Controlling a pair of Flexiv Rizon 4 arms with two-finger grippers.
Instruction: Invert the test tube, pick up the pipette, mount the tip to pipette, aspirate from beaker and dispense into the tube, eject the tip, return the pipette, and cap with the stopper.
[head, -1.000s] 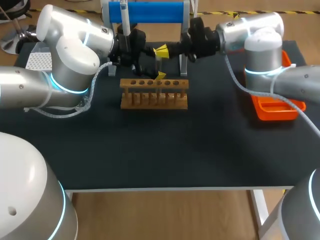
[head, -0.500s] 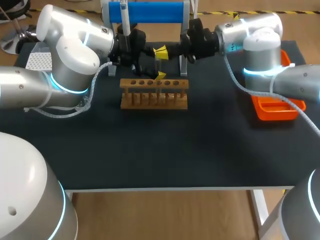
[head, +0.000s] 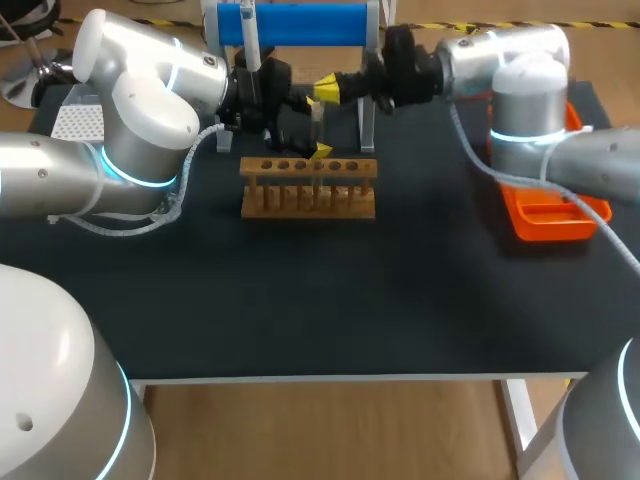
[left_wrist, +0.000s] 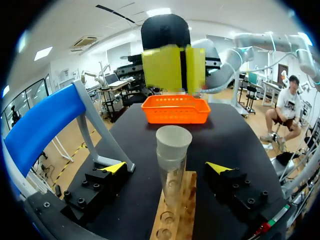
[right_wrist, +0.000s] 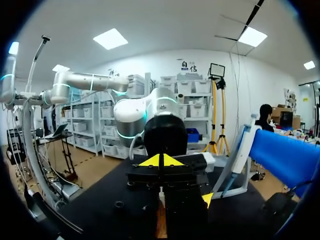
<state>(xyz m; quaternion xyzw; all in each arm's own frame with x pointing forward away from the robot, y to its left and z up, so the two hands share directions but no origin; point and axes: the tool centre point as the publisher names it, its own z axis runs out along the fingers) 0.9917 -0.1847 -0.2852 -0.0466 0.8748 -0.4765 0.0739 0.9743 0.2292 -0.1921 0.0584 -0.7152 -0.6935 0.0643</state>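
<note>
Left wrist view: upright test tube (left_wrist: 172, 155) is standing inside your released left gripper (left_wrist: 167, 169), clenched right gripper (left_wrist: 173, 67) hovering above.

A black-topped table (head: 420, 300) with a white frame stands on a light wooden floor (head: 330, 430); square ceiling lights (right_wrist: 111, 38) shine above white walls (right_wrist: 150, 67).

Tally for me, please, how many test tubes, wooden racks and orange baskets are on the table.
Clear glass test tube: 1
Light wooden rack with holes: 1
Orange plastic mesh basket: 1
Total: 3
</note>
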